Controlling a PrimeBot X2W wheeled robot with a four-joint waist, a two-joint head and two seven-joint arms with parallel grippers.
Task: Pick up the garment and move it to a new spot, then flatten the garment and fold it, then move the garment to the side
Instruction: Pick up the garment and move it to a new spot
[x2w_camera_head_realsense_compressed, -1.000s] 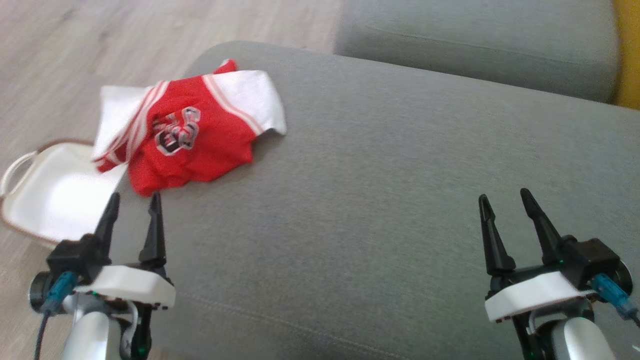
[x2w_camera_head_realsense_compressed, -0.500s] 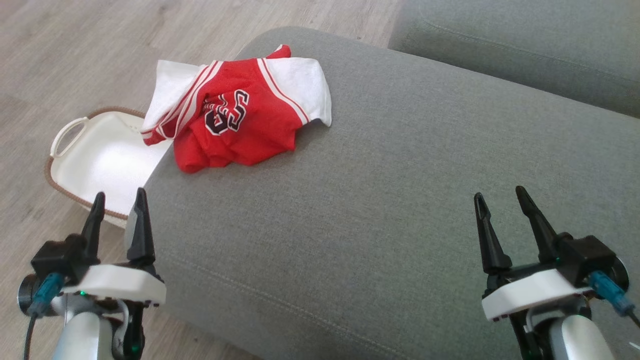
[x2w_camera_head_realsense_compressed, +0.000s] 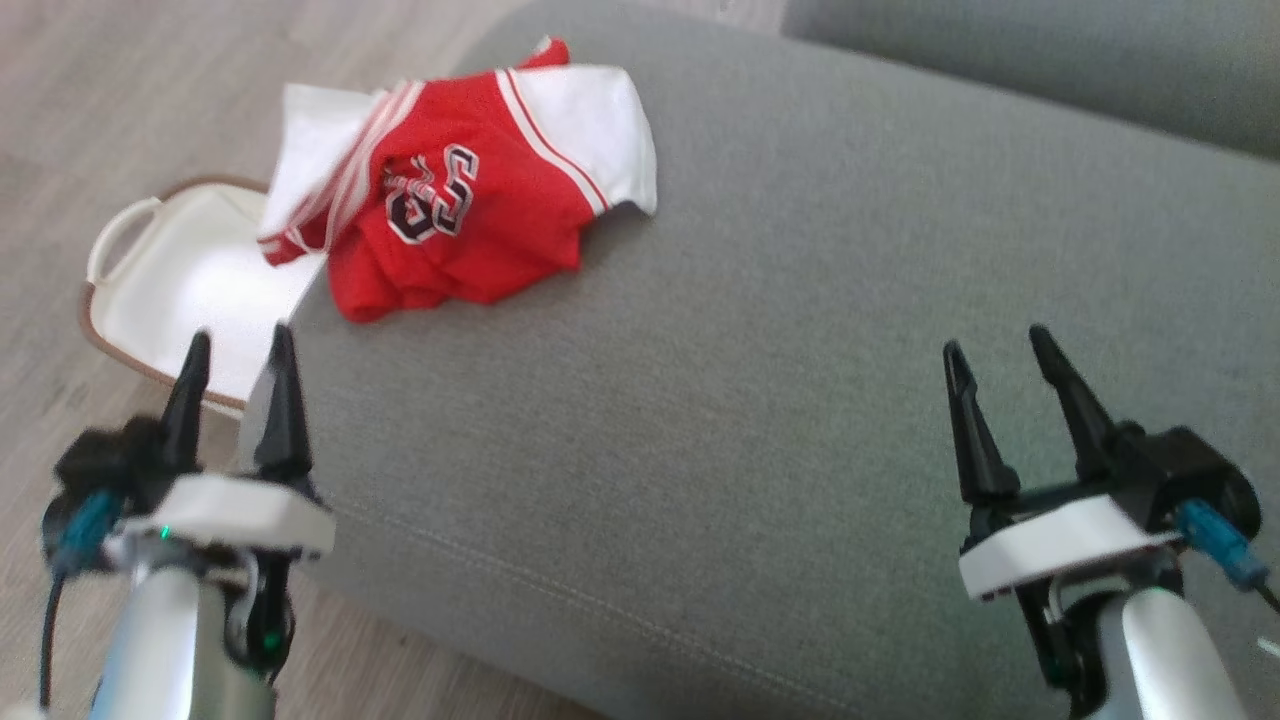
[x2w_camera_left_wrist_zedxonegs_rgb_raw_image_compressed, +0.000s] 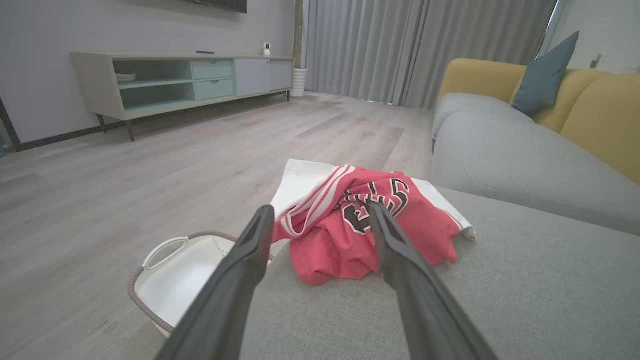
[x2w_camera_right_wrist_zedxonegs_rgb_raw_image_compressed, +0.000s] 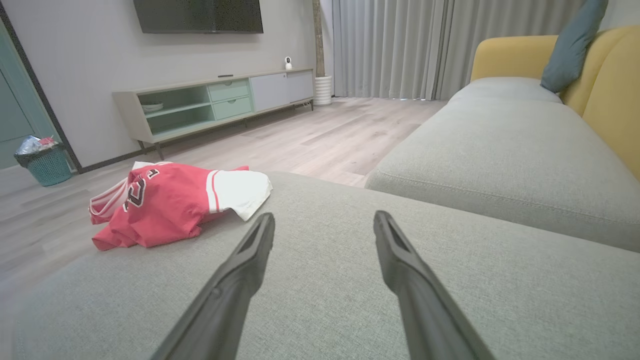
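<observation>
The garment (x2w_camera_head_realsense_compressed: 450, 210), a crumpled red jersey with white sleeves, striped trim and dark lettering, lies in the upper left of the head view. It sits on the far left corner of a grey cushion (x2w_camera_head_realsense_compressed: 780, 380), and a white part of it reaches past the cushion's edge. On the wood floor (x2w_camera_head_realsense_compressed: 130, 90) just beside that edge, at the left of the frame, stands a white basket (x2w_camera_head_realsense_compressed: 120, 300) with a brown woven rim and a loop handle.

The left gripper (x2w_camera_head_realsense_compressed: 242, 332) is at the lower left of the head view, over the cushion's left edge. Its two dark fingers are spread wide with nothing between them, and their tips stop short of the garment. In the left wrist view the garment lies in mid-frame beyond the tips, with the basket at the lower left.

The right gripper (x2w_camera_head_realsense_compressed: 993, 338) is at the lower right of the head view, above bare cushion and well apart from the garment. It too is spread wide and holds nothing. In the right wrist view the garment lies at the middle left.

A second grey cushion (x2w_camera_head_realsense_compressed: 1050, 70) fills the upper right corner of the head view. The wrist views show the sofa's yellow back (x2w_camera_left_wrist_zedxonegs_rgb_raw_image_compressed: 600, 110) with a blue pillow (x2w_camera_left_wrist_zedxonegs_rgb_raw_image_compressed: 545, 75) at the right. A low cabinet (x2w_camera_left_wrist_zedxonegs_rgb_raw_image_compressed: 180, 82) stands along the far wall, and grey curtains (x2w_camera_left_wrist_zedxonegs_rgb_raw_image_compressed: 400, 45) hang at the top centre.
</observation>
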